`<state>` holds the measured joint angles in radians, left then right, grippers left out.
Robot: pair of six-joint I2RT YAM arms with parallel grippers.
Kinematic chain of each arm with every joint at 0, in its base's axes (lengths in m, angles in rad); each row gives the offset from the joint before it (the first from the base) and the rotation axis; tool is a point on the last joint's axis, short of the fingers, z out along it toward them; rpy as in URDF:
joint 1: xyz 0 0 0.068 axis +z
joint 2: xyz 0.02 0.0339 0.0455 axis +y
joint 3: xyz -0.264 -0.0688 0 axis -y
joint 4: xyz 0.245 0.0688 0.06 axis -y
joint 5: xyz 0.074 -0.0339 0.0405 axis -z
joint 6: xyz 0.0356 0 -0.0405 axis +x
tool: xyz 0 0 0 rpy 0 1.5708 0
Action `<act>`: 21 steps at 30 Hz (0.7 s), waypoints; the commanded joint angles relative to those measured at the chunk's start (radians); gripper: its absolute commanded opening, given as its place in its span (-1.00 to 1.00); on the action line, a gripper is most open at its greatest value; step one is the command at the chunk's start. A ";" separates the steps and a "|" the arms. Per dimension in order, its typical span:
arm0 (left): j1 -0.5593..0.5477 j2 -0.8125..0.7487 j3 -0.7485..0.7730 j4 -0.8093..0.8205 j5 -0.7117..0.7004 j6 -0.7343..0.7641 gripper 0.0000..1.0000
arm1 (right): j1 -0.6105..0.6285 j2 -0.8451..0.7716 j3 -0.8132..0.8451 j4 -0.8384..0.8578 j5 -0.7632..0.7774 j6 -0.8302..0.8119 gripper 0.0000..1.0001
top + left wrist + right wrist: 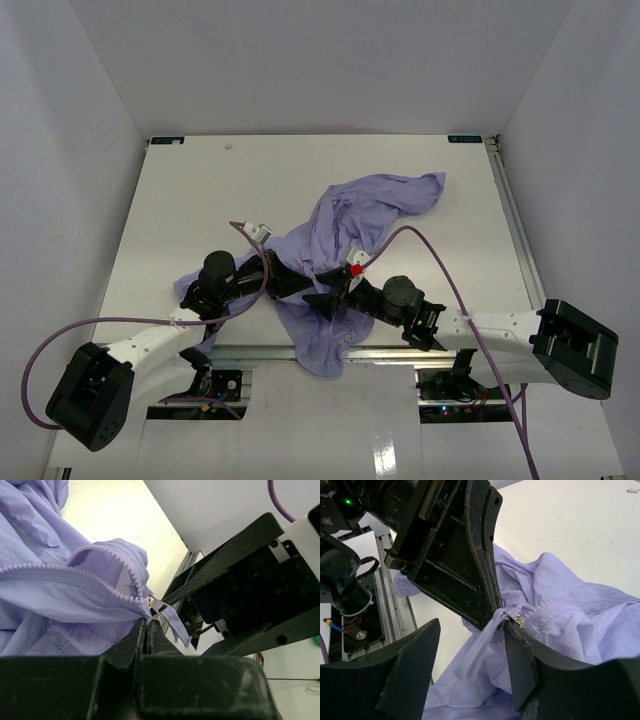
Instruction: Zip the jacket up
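The lavender jacket (370, 210) lies crumpled mid-table, and its lower part hangs over the near edge. My left gripper (298, 282) is shut on the jacket's hem just below the zipper's lower end; in the left wrist view (145, 622) the fabric (60, 605) bunches at the closed fingertips. The metal zipper slider (158, 604) sits right at the tips with its cloth pull tab (177, 626) hanging free. My right gripper (328, 300) is open. In the right wrist view (472, 625) its fingers straddle the pull tab (482, 647), and the right finger (520, 665) touches the slider (520, 622).
The table's near edge with an aluminium rail (400, 352) runs just below both grippers. A purple cable (440, 265) loops over the right arm, and another purple cable (60, 335) trails by the left arm. White walls enclose the table.
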<state>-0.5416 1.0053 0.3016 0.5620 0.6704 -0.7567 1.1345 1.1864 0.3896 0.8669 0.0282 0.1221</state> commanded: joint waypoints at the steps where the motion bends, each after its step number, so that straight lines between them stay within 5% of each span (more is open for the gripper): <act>1: -0.005 0.002 -0.008 0.017 0.043 0.001 -1.00 | -0.029 -0.002 0.056 0.063 0.043 -0.006 0.26; 21: -0.005 0.013 -0.018 0.029 0.040 0.001 -1.00 | -0.076 -0.007 0.150 -0.037 0.017 -0.028 0.34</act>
<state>-0.5434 1.0186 0.2907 0.5637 0.6968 -0.7601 1.0816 1.1866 0.4703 0.8423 0.0267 0.1207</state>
